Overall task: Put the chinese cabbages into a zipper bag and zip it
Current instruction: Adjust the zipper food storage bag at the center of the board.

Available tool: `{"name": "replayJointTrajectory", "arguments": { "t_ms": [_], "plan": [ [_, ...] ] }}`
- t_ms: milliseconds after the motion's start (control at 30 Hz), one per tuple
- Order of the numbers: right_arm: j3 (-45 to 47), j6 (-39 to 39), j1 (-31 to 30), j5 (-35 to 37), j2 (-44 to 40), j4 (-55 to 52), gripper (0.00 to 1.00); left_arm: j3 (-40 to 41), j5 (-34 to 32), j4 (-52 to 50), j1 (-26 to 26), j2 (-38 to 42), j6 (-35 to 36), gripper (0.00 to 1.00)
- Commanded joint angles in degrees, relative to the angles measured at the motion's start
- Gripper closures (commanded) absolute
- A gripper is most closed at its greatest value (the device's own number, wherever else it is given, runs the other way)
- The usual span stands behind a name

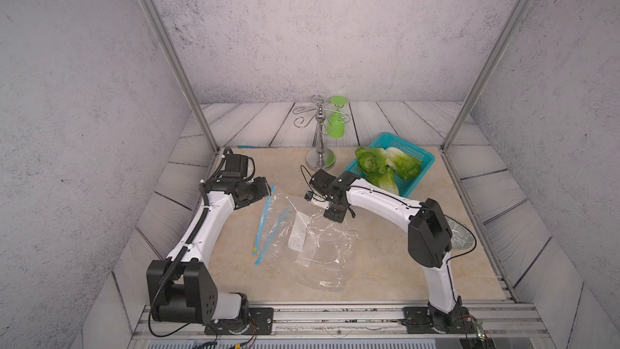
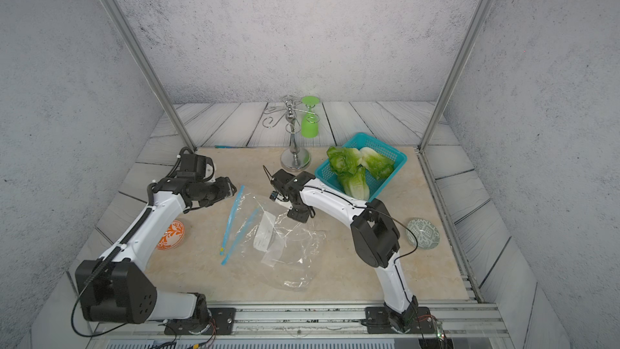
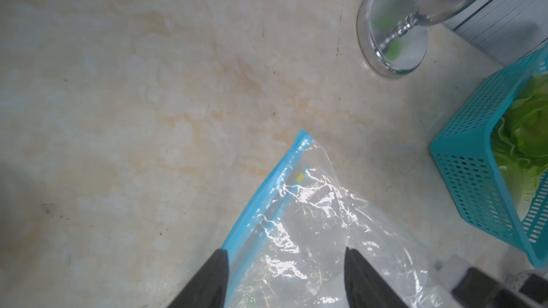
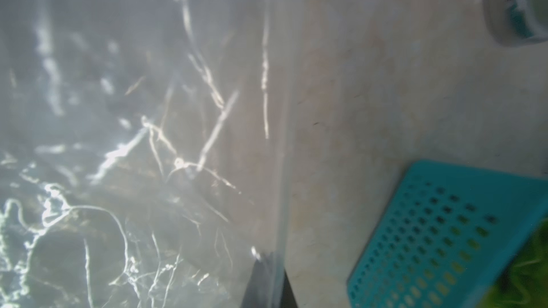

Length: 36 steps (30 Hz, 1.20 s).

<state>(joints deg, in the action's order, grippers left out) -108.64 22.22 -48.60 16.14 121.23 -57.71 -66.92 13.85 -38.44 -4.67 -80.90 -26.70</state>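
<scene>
The table (image 1: 385, 263) fills the lower half of both top views. The clear bag (image 1: 312, 240) lies crumpled and flat on it, near the centre of the frame. I see nothing green inside the bag, so it looks empty.

The blue basket (image 1: 404, 144) stands right of centre, above the bag and a little apart from it. All three cabbages (image 1: 369, 162) lie in the basket, heaped against each other, and one white stem end points toward the lower edge of the frame. No cabbage is lifted and none is in the bag, so I judge that the main part of the task is not yet begun.

The right gripper (image 4: 268, 265) is at the upper right side of the bag. In the right wrist view its jaws are pressed together, and the edge of the clear film runs between them — it seems to pinch the bag there. The left gripper (image 3: 286, 257) is at the upper left corner of the bag with its jaws spread. In the left wrist view they stand over the blue zipper strip (image 3: 267, 200) and hold nothing.

In a top view the two halves of the strip lie apart, so the mouth appears unzipped. What is left — opening the mouth wide, moving three cabbages in, then zipping.
</scene>
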Motion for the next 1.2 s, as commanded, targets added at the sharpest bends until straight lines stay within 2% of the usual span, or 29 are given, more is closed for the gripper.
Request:
{"name": "replayJointTrajectory", "arguments": {
  "t_ms": [0,67,133,233,333,500,600,700,800,1000,1167],
  "plan": [
    [-11.4,5.9,0.7,10.2,8.2,3.7,0.72,1.6,2.8,1.0,0.2,-1.0,-2.7,0.33],
    [-16.7,3.4,0.8,9.9,9.8,1.5,0.59,2.1,1.5,-0.1,0.4,-1.2,-3.4,0.33],
    [-16.0,-1.0,1.0,9.3,7.4,2.2,0.52,3.2,0.3,-0.6,1.0,-1.3,-3.9,0.33],
    [-11.6,-8.8,1.1,4.6,2.2,1.8,0.49,5.2,0.9,0.2,2.6,-1.2,-4.2,0.33],
    [-6.8,-20.9,1.4,0.2,-3.4,-1.2,0.46,5.9,2.1,1.0,4.4,-1.1,-4.4,0.33],
    [1.7,-41.9,1.8,-13.7,-10.3,-5.0,0.43,7.4,2.1,0.2,4.8,-2.6,-4.6,0.34],
    [10.9,-50.8,2.9,-15.1,-14.7,-4.1,0.4,9.6,3.4,1.1,4.8,-2.8,-6.0,0.34],
    [22.0,-55.0,6.4,-22.9,-21.0,1.2,0.37,12.8,5.6,4.4,4.7,-2.2,-7.4,0.35],
    [31.0,-59.5,8.5,-29.2,-27.0,6.8,0.29,14.3,5.9,5.1,4.6,-3.6,-8.2,0.36],
    [37.1,-59.9,8.6,-30.2,-30.2,6.8,0.28,14.1,1.4,2.5,4.7,-4.7,-5.9,0.37],
    [40.0,-64.9,9.5,-36.5,-29.0,16.8,0.28,13.1,-2.5,2.0,5.3,-7.0,-5.5,0.37]
  ]
}}
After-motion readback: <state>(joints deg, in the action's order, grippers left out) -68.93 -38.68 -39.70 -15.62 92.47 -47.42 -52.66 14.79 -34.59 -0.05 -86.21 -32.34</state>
